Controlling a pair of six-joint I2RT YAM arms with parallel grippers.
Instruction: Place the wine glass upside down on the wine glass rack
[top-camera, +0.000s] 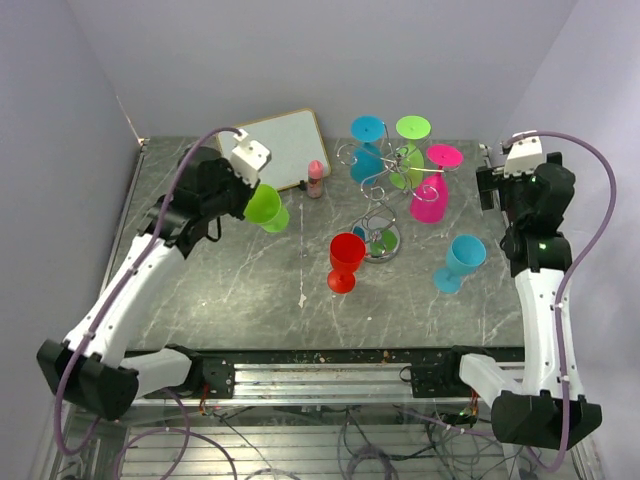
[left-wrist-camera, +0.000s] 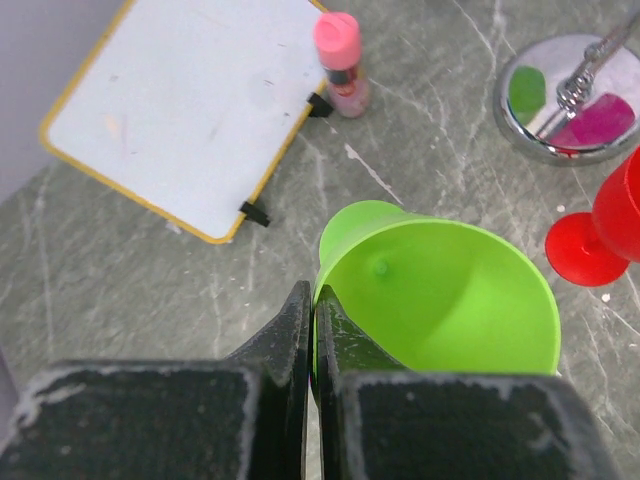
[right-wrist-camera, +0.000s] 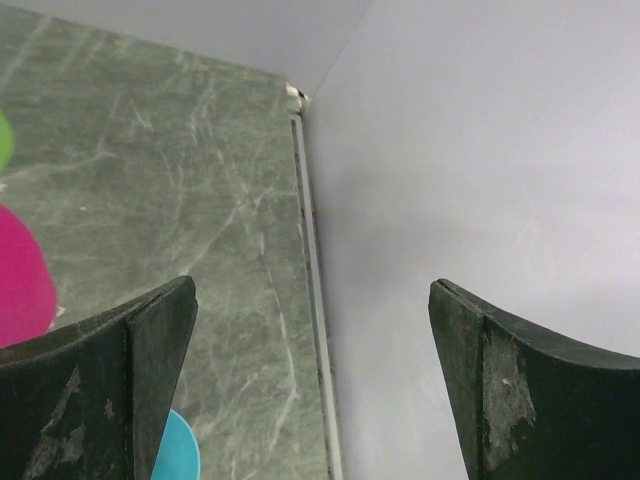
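From where I stand, the grasp looks made and the carry comes next. The left gripper (left-wrist-camera: 312, 305) has its jaws pinched tight on the thin rim of the green glass (left-wrist-camera: 440, 290), which is tilted at the table's left, well away from the rack (top-camera: 381, 243). I can't tell whether its foot is off the stone. Next it has to be turned mouth down and its stem slid into a free wire loop. Three glasses hang there already, so room is tight. The glass is smooth, glossy plastic, a flaring cone. The rack is shiny curled wire on a mirror-bright round base. The right gripper (right-wrist-camera: 310, 300) moves by the wall, jaws wide and empty.
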